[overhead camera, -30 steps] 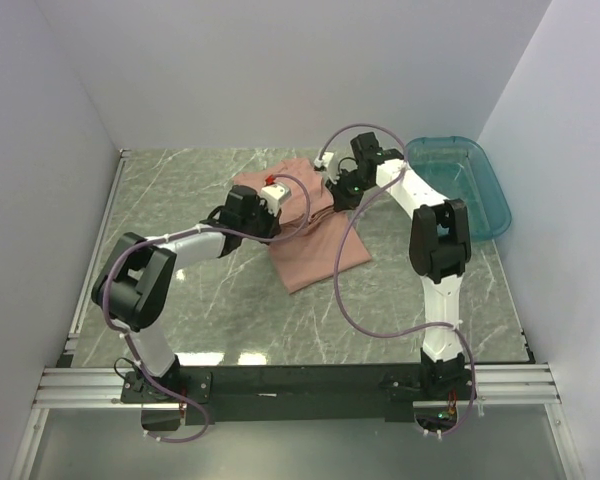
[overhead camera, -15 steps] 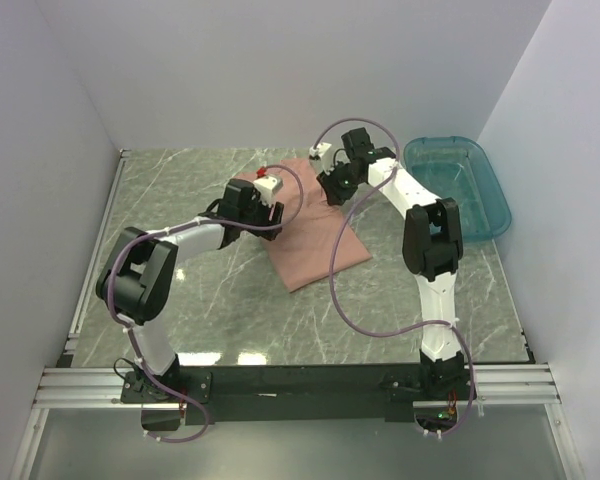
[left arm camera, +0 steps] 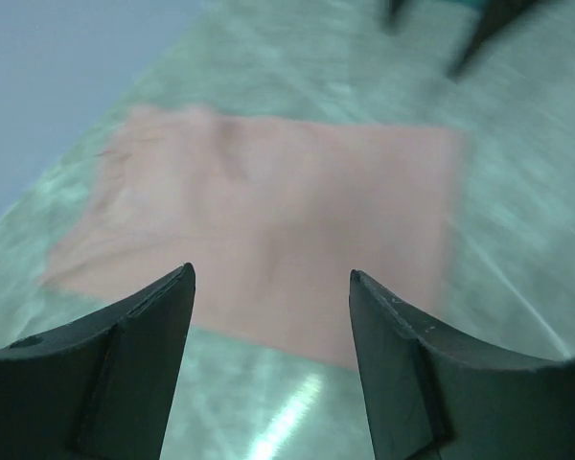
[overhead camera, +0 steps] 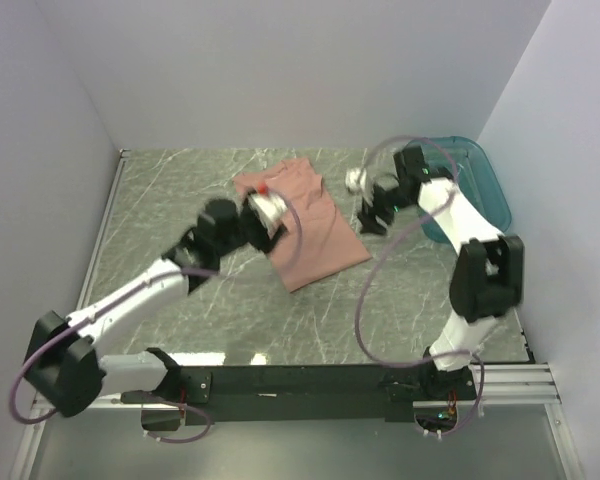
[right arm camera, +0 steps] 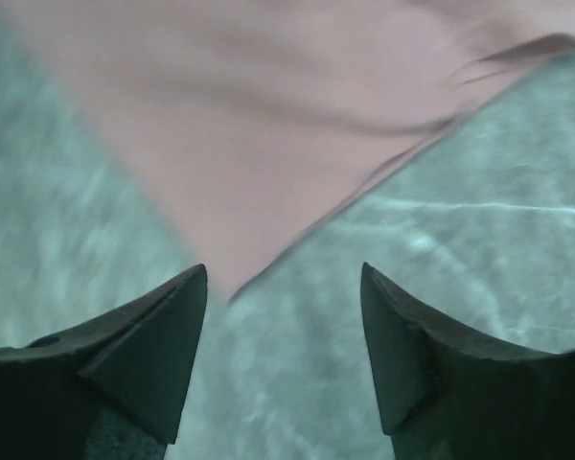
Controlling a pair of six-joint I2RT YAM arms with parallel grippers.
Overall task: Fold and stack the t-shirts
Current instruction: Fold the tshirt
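The folded t-shirt [overhead camera: 318, 238] lies on the table [overhead camera: 170, 190] between the arms, its long axis running far-left to near-right. The left gripper [overhead camera: 270, 210] hangs over its left edge, and the right gripper [overhead camera: 368, 218] is just beside its right edge. Both jaws are wide and empty.

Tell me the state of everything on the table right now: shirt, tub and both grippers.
t-shirt: folded into a rectangle, lying flat on the table, not held.
teal tub: upright, partly hidden by the right arm.
left gripper: open, empty, by the t-shirt's edge.
right gripper: open, empty, beside the t-shirt's edge.
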